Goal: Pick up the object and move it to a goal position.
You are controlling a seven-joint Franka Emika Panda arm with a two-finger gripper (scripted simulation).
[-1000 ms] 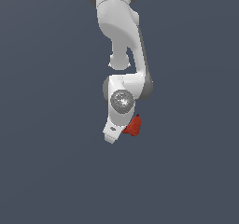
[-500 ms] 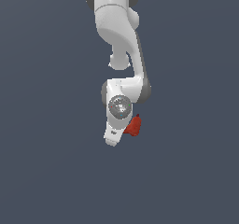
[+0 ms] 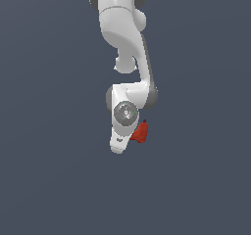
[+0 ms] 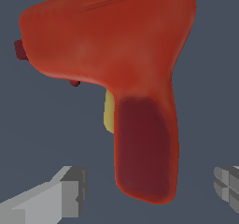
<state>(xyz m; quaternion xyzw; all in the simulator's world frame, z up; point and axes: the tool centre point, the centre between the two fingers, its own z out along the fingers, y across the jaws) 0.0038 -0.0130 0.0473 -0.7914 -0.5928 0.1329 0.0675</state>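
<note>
Arm (image 3: 122,38) bent down over plain grey floor (image 3: 44,180) | gripper (image 3: 119,143) lowered beside red object (image 3: 140,132), jaws seen spread wide, nothing held | object (image 4: 126,78) lies between grey fingertips (image 4: 60,195), handle in the gap, untouched | step judged: pre-grasp | next: closing on handle needed, then lift to goal, not shown

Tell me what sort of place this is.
A bare simulated workspace, apparently: flat, featureless grey-blue ground, a cleanly rendered white robot arm, and one red object between the fingers of the open gripper. No furniture or walls show.
</note>
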